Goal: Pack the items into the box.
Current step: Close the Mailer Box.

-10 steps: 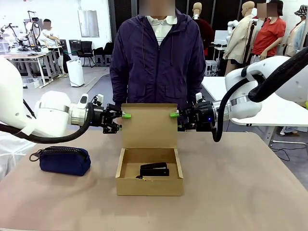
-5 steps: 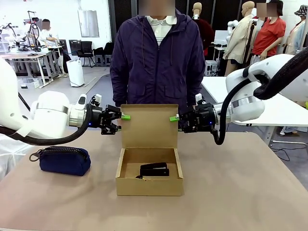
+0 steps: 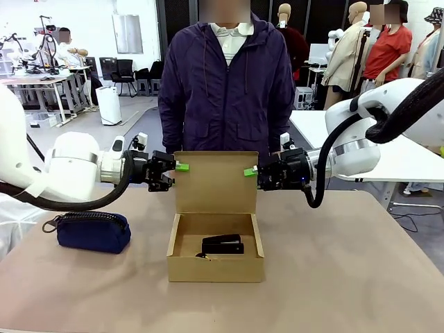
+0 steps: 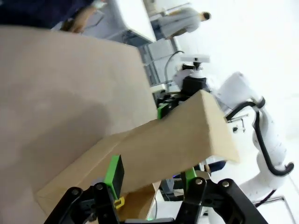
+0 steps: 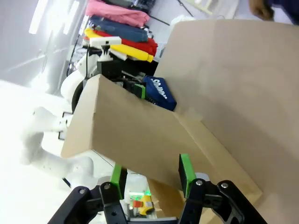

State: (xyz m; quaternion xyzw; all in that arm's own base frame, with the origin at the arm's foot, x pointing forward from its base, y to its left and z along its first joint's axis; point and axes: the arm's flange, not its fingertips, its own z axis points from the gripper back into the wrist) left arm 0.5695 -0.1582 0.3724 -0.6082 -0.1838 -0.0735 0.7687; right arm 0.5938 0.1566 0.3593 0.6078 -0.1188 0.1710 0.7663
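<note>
The tan cardboard box (image 3: pixel 215 267) stands in the middle of the table with its lid (image 3: pixel 215 182) raised upright. A black stapler (image 3: pixel 222 244) lies inside on the floor of the box, with a small yellowish bit showing at its left end. My left gripper (image 3: pixel 179 168) is shut on the lid's upper left edge. In the left wrist view the lid (image 4: pixel 154 144) runs between the left gripper's (image 4: pixel 152 172) green pads. My right gripper (image 3: pixel 248 171) is shut on the lid's upper right edge. The lid (image 5: pixel 135 135) sits the same way in the right gripper (image 5: pixel 150 172).
A navy zip pouch (image 3: pixel 92 231) lies on the table to the left of the box, under my left arm. A person (image 3: pixel 225 90) in a purple jacket stands close behind the lid at the far edge. Bare tabletop lies in front of and right of the box.
Both grippers keep their hold on the lid. The right gripper has stayed at about the same height, and the lid's top edge has barely moved.
</note>
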